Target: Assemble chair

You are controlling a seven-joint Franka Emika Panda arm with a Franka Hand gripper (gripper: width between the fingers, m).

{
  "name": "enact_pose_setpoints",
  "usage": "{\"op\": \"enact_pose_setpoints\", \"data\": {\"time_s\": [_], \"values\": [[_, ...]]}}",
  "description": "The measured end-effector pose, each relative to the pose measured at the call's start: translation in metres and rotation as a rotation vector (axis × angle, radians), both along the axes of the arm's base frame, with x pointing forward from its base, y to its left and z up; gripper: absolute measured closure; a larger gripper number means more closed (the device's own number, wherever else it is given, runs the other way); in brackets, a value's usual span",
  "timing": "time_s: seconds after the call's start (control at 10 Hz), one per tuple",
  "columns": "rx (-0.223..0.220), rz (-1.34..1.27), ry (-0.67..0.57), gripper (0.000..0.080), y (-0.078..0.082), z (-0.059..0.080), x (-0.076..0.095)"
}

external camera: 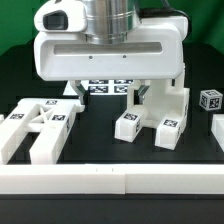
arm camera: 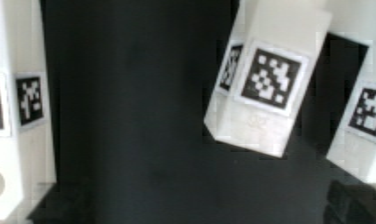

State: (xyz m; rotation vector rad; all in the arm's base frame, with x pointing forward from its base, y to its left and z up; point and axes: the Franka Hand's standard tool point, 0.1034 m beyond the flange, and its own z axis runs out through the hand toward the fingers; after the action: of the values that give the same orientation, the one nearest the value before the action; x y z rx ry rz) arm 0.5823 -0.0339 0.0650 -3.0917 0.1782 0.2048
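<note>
My gripper (external camera: 108, 96) hangs above the middle of the black table, with its two dark fingers (external camera: 77, 92) spread wide and nothing between them. A blocky white chair part (external camera: 152, 115) with tagged ends lies just to the exterior view's right of it, below one finger. A slotted white frame part (external camera: 35, 126) lies at the exterior view's left. The wrist view shows a tagged white bar (arm camera: 259, 85) over the dark table, a second tagged piece (arm camera: 363, 115) beside it, and another white part (arm camera: 11, 110) at the opposite edge. No part is touched.
The marker board (external camera: 108, 86) lies flat behind the gripper. A small tagged white cube (external camera: 209, 99) and another white piece (external camera: 219, 126) sit at the exterior view's right. A long white rail (external camera: 110, 181) runs along the table's front.
</note>
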Motion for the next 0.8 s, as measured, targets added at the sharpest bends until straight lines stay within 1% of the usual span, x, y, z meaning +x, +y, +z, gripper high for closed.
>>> {"op": "enact_pose_setpoints", "data": {"time_s": [0.1,0.2,0.3,0.4,0.5,0.6,0.8], "values": [[0.0,-0.001,0.002,0.015,-0.001,-0.001,0.001],[0.002,0.009,0.005,0.015,-0.014,-0.002,0.005],[-0.008,0.0,-0.003,0.015,-0.042,-0.005,0.01],[-0.022,-0.004,-0.002,0.015,-0.065,-0.011,0.009],[-0.028,0.005,0.004,0.015,-0.075,-0.016,0.008],[-0.027,0.008,0.002,0.015,-0.07,-0.015,0.009],[-0.027,0.01,0.003,0.015,-0.07,-0.016,0.009]]}}
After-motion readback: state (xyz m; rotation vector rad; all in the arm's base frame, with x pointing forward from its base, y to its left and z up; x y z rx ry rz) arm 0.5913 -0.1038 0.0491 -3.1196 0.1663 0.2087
